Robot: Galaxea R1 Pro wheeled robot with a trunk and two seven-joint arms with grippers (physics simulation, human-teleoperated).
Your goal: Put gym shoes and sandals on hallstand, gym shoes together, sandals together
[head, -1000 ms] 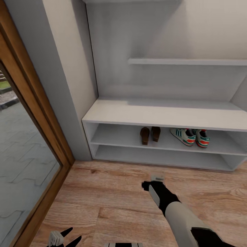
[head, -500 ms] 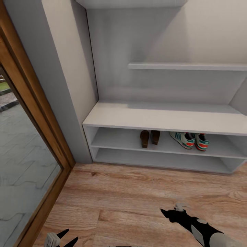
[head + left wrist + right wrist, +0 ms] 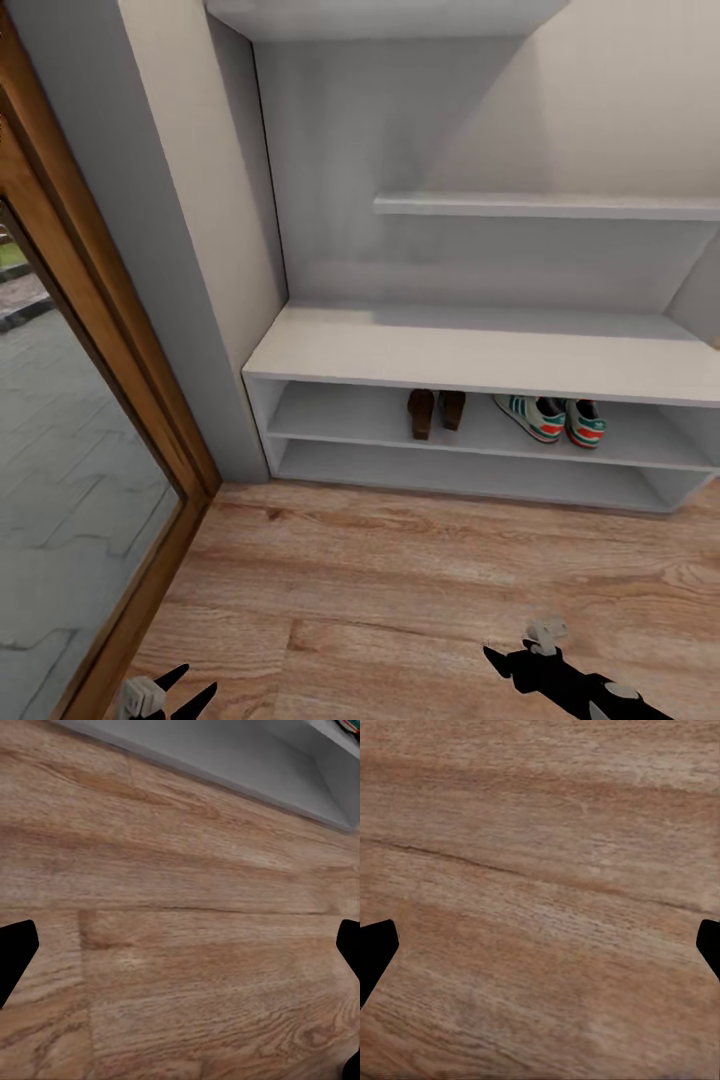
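The pale grey hallstand [image 3: 480, 352] stands against the wall, with a long bench and two open tiers below. On its upper tier the two brown sandals [image 3: 436, 411] sit side by side, heels toward me. Just right of them on the same tier are the two gym shoes [image 3: 557, 419], white with green stripes and red-orange patches, close together. My left gripper [image 3: 188, 686] hangs open over the wood-grain corridor floor [image 3: 400, 570] at the view's lower left. My right gripper [image 3: 512, 663] is open low on the right, nothing between its fingers [image 3: 376, 949]. In the left wrist view the floor [image 3: 187, 915] lies between the spread fingertips [image 3: 15, 952].
A wood-framed glass door [image 3: 90, 400] runs along the left, beside a grey wall pillar [image 3: 190, 300]. Stepped wall shelves [image 3: 545, 206] rise above the bench. The rack's grey base [image 3: 225, 754] shows in the left wrist view.
My right arm has drawn back from in front of the rack toward the view's lower edge. The camera has shifted slightly; shoes and sandals stay where they were on the tier.
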